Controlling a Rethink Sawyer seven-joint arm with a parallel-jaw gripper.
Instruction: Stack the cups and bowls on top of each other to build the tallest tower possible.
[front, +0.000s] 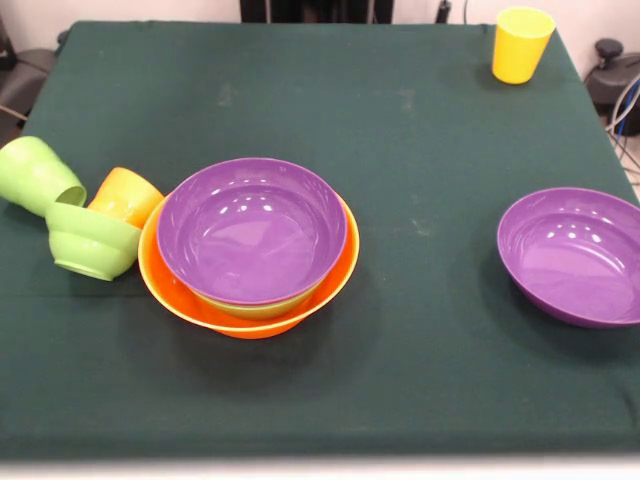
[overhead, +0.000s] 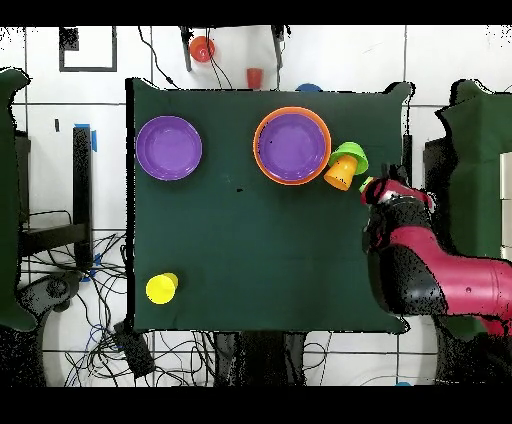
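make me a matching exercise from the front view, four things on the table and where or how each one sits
Things:
1. yellow cup
2. lone purple bowl
3. orange cup
4. orange bowl

States:
a. outermost in the nested pile
b. upright at a far corner
c. tipped over, touching the pile
d. alone at the right edge, holding nothing

Pairs: 1-b, 2-d, 3-c, 4-a

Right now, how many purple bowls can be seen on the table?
2. One purple bowl sits innermost in the tower; the other purple bowl lies alone on the green table. Others could be hidden inside the stack.
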